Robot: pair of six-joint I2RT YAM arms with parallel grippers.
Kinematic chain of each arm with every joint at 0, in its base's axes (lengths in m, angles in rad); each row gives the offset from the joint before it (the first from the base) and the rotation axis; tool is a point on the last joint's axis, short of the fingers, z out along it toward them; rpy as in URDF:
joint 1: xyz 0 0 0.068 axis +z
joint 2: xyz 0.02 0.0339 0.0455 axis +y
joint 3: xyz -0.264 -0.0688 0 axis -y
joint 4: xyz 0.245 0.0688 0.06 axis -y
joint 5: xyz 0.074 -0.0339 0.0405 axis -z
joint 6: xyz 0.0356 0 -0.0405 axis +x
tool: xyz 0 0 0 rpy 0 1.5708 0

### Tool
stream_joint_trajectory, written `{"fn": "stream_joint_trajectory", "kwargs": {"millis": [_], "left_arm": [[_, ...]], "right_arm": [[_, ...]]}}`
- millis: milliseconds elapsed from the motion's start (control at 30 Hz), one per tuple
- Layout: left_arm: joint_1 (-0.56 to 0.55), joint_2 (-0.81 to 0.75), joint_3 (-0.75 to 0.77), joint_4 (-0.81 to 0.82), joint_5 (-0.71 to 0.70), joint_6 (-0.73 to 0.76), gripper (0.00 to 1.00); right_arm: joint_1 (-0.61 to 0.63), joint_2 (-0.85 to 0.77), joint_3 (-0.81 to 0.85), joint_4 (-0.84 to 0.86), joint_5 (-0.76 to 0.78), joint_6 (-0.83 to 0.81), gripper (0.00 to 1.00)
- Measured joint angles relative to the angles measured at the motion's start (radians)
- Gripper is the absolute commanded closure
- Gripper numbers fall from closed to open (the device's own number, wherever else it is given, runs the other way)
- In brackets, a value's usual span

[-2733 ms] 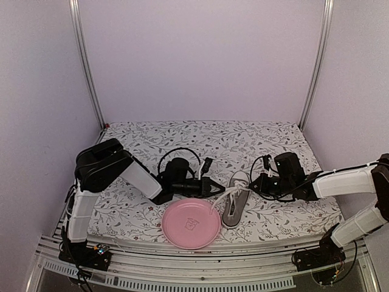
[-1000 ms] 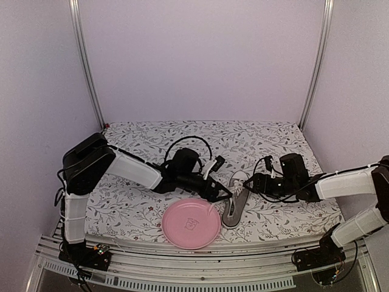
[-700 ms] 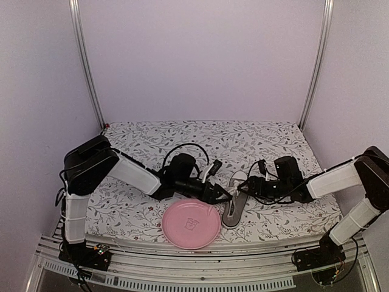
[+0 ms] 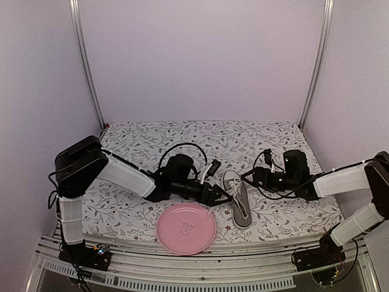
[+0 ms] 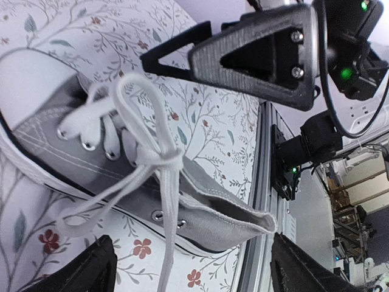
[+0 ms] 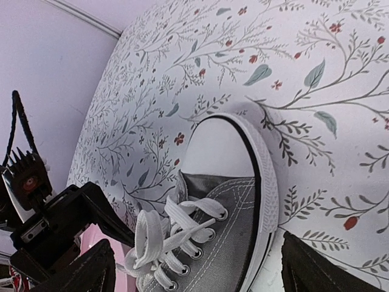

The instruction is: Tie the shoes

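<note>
The grey shoe (image 4: 238,199) lies on the floral cloth, white toe cap (image 6: 226,151) toward the back wall and heel toward the front. Its white laces (image 5: 143,143) cross in a knot with one loop standing up; loose ends trail off toward the pink plate. My left gripper (image 4: 220,194) sits open just left of the shoe, its fingers (image 5: 86,271) near the laced part without touching it. From the right, my right gripper (image 4: 251,177) is open at the toe, its fingers (image 6: 86,271) spread either side of the shoe. Neither holds a lace.
A pink plate (image 4: 169,236) lies near the front edge, just left of the shoe's heel. The metal rail (image 4: 243,252) runs along the table's front. Both arms lie low over the cloth, close together at the shoe.
The shoe has swung so its heel points more to the right. The pink plate has slid a little left and forward. My right gripper has shifted slightly toward the back wall.
</note>
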Motion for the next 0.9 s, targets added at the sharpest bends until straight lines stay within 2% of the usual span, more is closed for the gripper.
{"fn": "stream_joint_trajectory", "kwargs": {"millis": [100, 267, 333, 600, 900], "left_arm": [[0.022, -0.055, 0.033, -0.092, -0.046, 0.068, 0.16], [0.027, -0.057, 0.122, -0.201, -0.105, 0.15, 0.34], [0.027, -0.042, 0.173, -0.235, -0.116, 0.183, 0.37], [0.009, 0.076, 0.335, -0.338, -0.146, 0.283, 0.41], [-0.002, 0.111, 0.356, -0.399, -0.183, 0.324, 0.49]], "right_arm": [[-0.035, -0.065, -0.023, -0.002, 0.0, 0.0, 0.14], [-0.04, -0.071, -0.036, 0.0, -0.006, 0.013, 0.39], [-0.04, -0.05, -0.036, 0.008, -0.014, 0.022, 0.44], [-0.04, 0.053, -0.012, 0.031, -0.06, 0.062, 0.5], [-0.04, 0.139, 0.041, 0.068, -0.103, 0.09, 0.58]]}}
